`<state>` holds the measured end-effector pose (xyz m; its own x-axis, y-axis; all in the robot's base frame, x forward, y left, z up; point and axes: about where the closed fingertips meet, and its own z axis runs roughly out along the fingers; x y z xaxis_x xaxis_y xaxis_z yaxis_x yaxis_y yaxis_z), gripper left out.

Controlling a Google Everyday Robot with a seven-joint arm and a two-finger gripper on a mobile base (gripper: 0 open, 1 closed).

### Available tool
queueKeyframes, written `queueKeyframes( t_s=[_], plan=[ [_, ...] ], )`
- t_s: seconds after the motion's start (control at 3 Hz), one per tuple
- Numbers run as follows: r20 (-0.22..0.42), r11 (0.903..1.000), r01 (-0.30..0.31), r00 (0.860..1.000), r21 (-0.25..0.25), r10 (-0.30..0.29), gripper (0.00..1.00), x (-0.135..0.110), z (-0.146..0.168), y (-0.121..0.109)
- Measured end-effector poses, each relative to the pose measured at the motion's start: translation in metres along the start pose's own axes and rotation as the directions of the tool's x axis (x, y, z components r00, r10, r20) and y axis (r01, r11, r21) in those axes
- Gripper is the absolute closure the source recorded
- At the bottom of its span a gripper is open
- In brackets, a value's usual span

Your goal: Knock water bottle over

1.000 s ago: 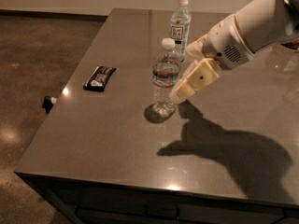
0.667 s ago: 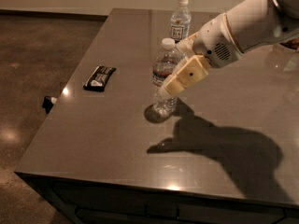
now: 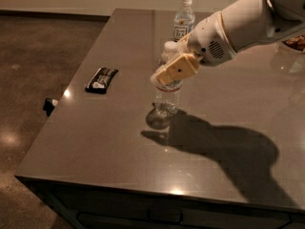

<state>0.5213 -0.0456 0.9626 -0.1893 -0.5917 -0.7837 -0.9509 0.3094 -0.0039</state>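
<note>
The water bottle stands upright near the middle of the dark table. It is clear and ribbed, with a white cap, and a bit of its reddish band label shows. My gripper reaches in from the upper right on a white arm. Its beige tip lies across the bottle's upper middle and covers most of the label. It seems to touch the bottle's side.
A slimmer bottle with a white square label stands behind, toward the far edge. A black snack packet lies at the left of the table. A bowl sits at the right edge. A small dark object hangs off the table's left side.
My arm has swung left. The gripper has gone from beside the bottle's right side to across its middle. The bottle still stands in the same spot.
</note>
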Motion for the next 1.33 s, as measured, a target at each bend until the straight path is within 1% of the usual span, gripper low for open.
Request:
queueKeyframes(
  t_s=[0.33, 0.67, 1.0, 1.33],
  plan=[
    [-0.009, 0.9999, 0.011, 1.000, -0.001, -0.011, 0.59, -0.010, -0.004, 0.000],
    [-0.117, 0.9988, 0.041, 0.992, 0.028, -0.037, 0.82, -0.024, -0.022, 0.007],
    [-0.323, 0.9927, 0.101, 0.944, 0.065, -0.075, 1.00, -0.019, -0.044, 0.012],
    [-0.508, 0.9841, 0.163, 0.855, 0.070, -0.105, 1.00, 0.003, -0.058, 0.009]
  ],
)
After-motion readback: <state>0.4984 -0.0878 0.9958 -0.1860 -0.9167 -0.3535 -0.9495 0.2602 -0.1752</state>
